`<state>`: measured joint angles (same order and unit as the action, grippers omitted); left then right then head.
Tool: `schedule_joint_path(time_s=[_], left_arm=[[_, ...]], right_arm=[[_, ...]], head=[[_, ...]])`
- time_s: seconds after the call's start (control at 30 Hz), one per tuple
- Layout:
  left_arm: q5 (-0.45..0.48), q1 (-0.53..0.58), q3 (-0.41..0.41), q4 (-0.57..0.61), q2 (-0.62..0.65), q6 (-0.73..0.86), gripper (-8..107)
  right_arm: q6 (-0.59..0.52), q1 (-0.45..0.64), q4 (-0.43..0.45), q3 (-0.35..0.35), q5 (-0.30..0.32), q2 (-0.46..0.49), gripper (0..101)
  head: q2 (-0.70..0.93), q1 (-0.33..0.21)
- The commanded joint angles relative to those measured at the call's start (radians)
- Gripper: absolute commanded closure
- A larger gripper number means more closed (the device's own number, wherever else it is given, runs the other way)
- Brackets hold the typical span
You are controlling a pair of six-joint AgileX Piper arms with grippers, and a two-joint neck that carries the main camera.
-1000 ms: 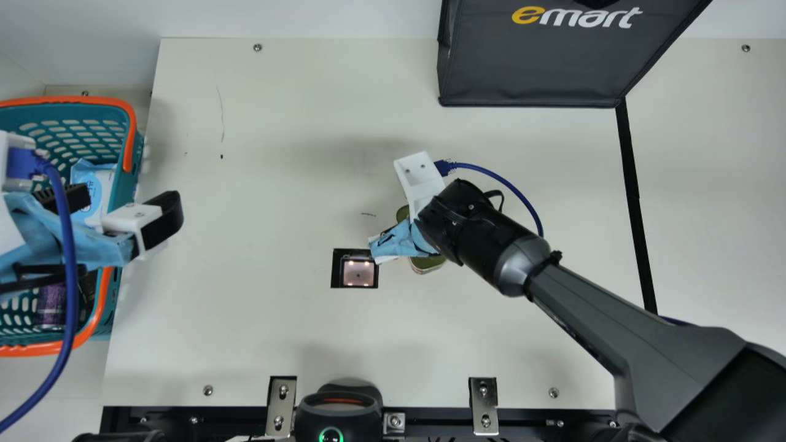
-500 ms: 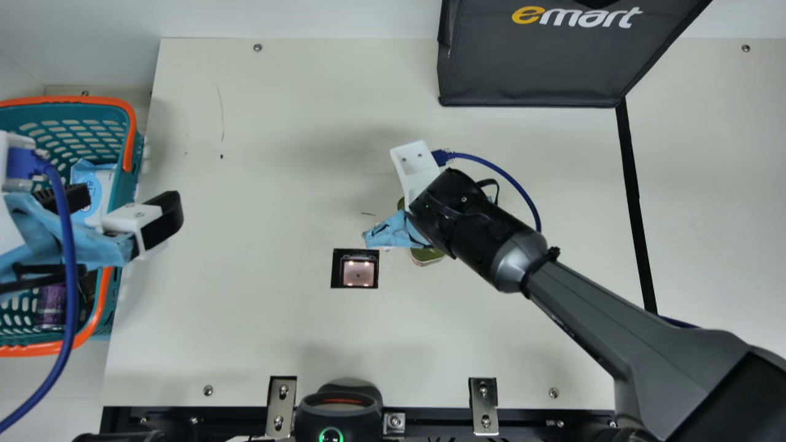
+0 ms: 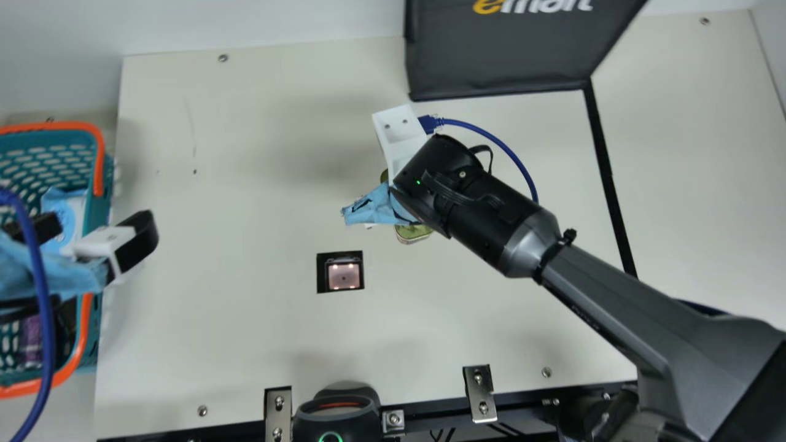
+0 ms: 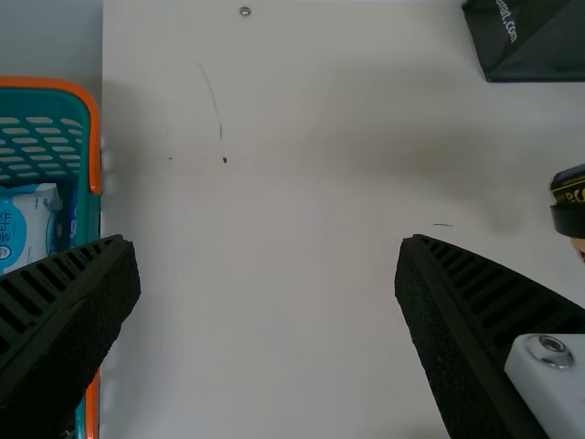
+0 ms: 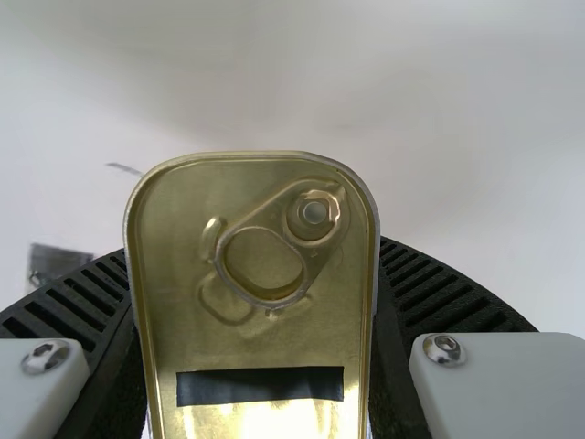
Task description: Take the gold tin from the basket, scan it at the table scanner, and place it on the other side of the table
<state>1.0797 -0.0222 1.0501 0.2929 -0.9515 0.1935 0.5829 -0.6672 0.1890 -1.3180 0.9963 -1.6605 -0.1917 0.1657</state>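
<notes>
My right claw (image 3: 373, 207), just above the middle of the frame in the main view, has the gold tin (image 5: 274, 347) pinched between its 2 ribbed fingers (image 5: 443, 293). The tin's lid faces the wrist camera, with 1 pull ring and 1 dark strip across it. In the main view, the tin is higher and farther right than the table scanner (image 3: 344, 276). My left claw (image 3: 103, 227) is spread wide at the left of that frame, over the basket (image 3: 97, 159) and the table's edge, with nothing between its fingers. A blue-and-white packet (image 4: 26, 229) lies in the basket. A black bag (image 3: 509, 55) stands at the upper right.
</notes>
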Motion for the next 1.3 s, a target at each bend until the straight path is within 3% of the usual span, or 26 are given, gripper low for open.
schedule_joint_path(time_s=[0.0,0.13,0.3,0.53,0.7,0.97,1.27], left_arm=[[0.000,0.000,0.000,0.000,0.000,0.000,9],[0.000,0.000,0.000,0.000,0.000,0.000,9],[0.000,0.000,0.000,0.000,0.000,0.000,9],[0.000,0.000,0.000,0.000,0.000,0.000,9],[0.000,0.000,0.000,0.000,0.000,0.000,9],[0.000,0.000,0.000,0.000,0.000,0.000,9],[0.000,0.000,0.000,0.000,0.000,0.000,9]], right_arm=[[0.002,0.032,0.003,0.024,-0.010,0.029,101],[-0.012,0.114,0.004,0.088,-0.030,0.096,101],[-0.086,0.250,-0.021,0.176,-0.057,0.187,101],[-0.276,0.482,-0.094,0.275,-0.087,0.281,101],[-0.441,0.662,-0.160,0.309,-0.107,0.303,101],[-0.703,0.923,-0.259,0.280,-0.130,0.247,101],[-0.937,1.124,-0.323,0.142,-0.133,0.097,101]], head=[[-0.092,-0.027],[-0.185,-0.027],[-0.185,-0.027],[-0.185,-0.027],[-0.185,-0.027],[-0.185,-0.027],[-0.185,-0.027]])
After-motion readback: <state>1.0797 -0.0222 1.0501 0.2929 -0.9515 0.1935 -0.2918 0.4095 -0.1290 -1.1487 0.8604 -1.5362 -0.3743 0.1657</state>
